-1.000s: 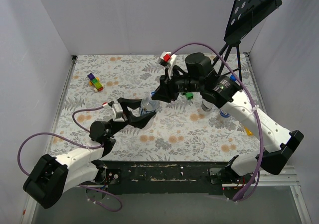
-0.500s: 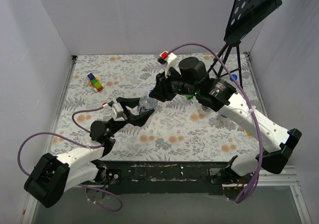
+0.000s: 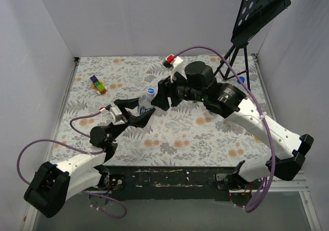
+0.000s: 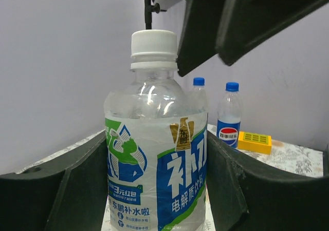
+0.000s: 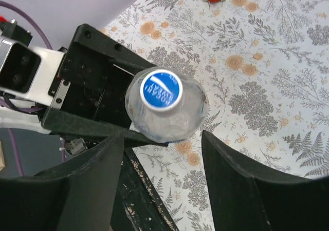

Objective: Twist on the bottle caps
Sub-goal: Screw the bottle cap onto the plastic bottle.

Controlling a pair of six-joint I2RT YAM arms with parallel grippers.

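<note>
A clear bottle (image 4: pixel 154 154) with a blue, white and green label stands upright between my left gripper's (image 4: pixel 157 190) fingers, which press on both its sides. Its pale cap (image 4: pixel 153 49) with a blue top (image 5: pixel 161 90) sits on the neck. In the top view the bottle (image 3: pixel 146 103) is left of centre, with my left gripper (image 3: pixel 144 111) around it. My right gripper (image 3: pixel 160 95) is open and empty, just right of and above the cap. Its fingers (image 5: pixel 92 185) stand apart, both to the right of the cap. Two more capped bottles (image 4: pixel 229 115) stand behind.
Multicoloured toy blocks (image 3: pixel 97 84) lie at the far left. A yellow block (image 4: pixel 254 141) lies by the far bottles. A blue bottle cap (image 3: pixel 240 79) shows behind my right arm. A black music stand (image 3: pixel 252 15) rises at the back right. White walls close in three sides.
My right gripper has come off the bottle's top and opened, so the cap now shows on the neck. My left gripper and the bottle have shifted a little to the left.
</note>
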